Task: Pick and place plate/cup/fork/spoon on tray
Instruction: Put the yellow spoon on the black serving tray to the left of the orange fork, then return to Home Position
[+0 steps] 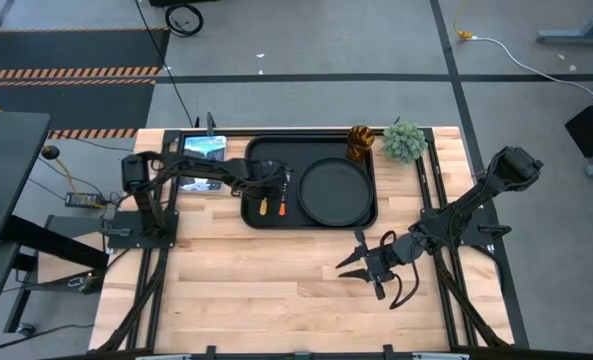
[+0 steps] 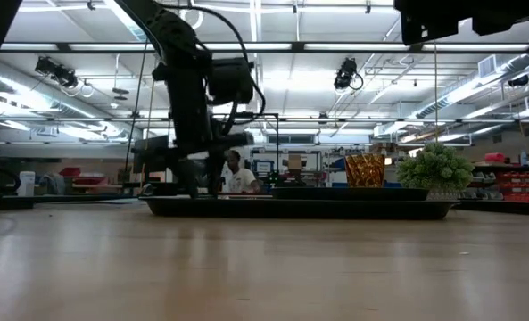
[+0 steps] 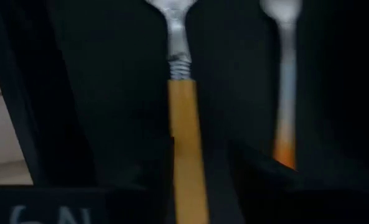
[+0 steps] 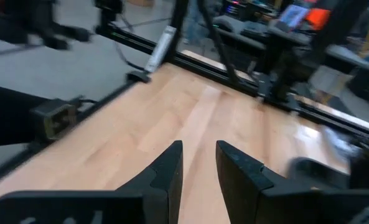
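The black tray (image 1: 256,150) lies at the table's far middle. The round black plate (image 1: 333,190) lies on the tray's right half. The spoon (image 3: 184,124), with a yellow-orange handle, and the fork (image 3: 285,93), with a redder handle, lie side by side on the tray's left half (image 1: 272,207). My left gripper (image 1: 272,185) is low over them and open, its fingers on either side of the spoon's handle. The amber cup (image 1: 360,142) stands at the tray's far right corner. My right gripper (image 1: 368,268) is open and empty over bare table near the tray's right front. My left gripper straddles the spoon's handle (image 3: 187,174) from above, with its fingers lying along the handle. One finger (image 3: 153,186) stands right beside the handle and the other (image 3: 252,171) stands apart from it. I cannot tell whether either finger touches the handle. The spoon lies flat on the tray.
A small green plant (image 1: 404,141) stands to the right of the cup. A blue-white picture card (image 1: 204,147) lies to the left of the tray. Bare wooden table (image 1: 276,290) stretches from the tray to the near edge.
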`<state>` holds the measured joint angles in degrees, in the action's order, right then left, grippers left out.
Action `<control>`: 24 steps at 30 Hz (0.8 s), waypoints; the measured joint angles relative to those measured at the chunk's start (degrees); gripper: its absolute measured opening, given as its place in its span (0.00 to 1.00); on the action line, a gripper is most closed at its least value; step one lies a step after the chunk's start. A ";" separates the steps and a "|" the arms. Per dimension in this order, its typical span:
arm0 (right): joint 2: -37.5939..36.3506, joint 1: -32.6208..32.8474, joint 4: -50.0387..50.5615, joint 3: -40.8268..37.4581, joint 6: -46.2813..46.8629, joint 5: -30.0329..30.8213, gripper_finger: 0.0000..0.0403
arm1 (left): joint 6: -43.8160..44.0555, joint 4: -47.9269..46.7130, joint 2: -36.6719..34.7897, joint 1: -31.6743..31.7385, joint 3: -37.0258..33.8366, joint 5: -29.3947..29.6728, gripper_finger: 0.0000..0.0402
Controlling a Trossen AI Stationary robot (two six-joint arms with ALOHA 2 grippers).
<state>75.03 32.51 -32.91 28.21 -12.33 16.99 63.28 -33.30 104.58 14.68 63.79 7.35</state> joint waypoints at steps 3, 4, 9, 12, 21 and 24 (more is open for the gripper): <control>-0.75 -0.02 0.92 0.02 -0.81 2.87 0.25 | -1.13 -0.39 -2.86 -0.39 0.02 -2.24 0.41; -1.35 -0.02 1.38 0.00 -1.05 2.94 0.25 | -1.48 -0.99 -3.79 -0.59 0.02 -2.69 0.41; -5.59 -1.01 4.33 -0.53 -1.59 0.86 0.25 | -4.35 -3.59 -9.62 -2.15 0.00 -3.78 0.40; -9.17 -3.72 3.80 -3.27 -1.11 -4.79 0.25 | -5.87 -4.00 -13.55 -2.34 0.00 -6.40 0.39; -17.39 -12.87 -14.09 -15.62 2.91 -12.66 0.23 | -5.82 -3.78 -28.21 3.62 0.00 -19.64 0.35; -19.01 -15.18 -19.15 -18.04 4.82 -12.58 0.23 | -5.81 -4.03 -32.87 4.52 0.00 -20.45 0.35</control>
<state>56.02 17.33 -52.05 10.17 -7.50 4.40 57.47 -37.33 71.71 19.19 63.79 -13.10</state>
